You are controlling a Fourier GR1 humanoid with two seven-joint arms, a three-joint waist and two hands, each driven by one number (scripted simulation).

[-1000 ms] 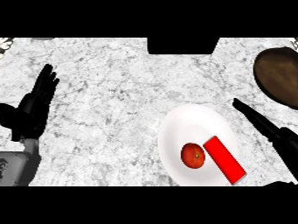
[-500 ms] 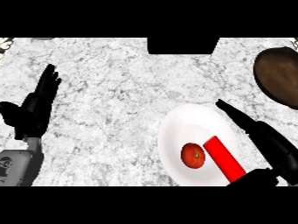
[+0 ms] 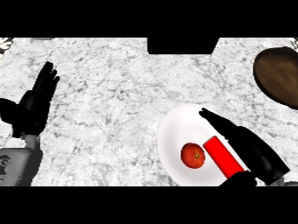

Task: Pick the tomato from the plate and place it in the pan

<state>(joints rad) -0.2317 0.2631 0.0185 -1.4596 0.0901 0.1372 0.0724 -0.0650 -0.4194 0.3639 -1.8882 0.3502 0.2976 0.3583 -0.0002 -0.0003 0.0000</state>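
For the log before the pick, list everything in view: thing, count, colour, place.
tomato: one, red, on the plate, left of the red block.
red block: one, bright red, flat, on the plate, its right part under the right hand.
plate: one, white, counter's lower right.
pan: one, dark brown, counter's upper right, cut by the view's edge.
counter: one, grey-white marble.
black rectangle: one, at the counter's far edge, centre.
left hand: one, black, open, resting at the left, fingers up.
right hand: one, black, fingers straight, over the plate's right side, apart from the tomato.

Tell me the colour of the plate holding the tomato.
The plate is white, in the head view.
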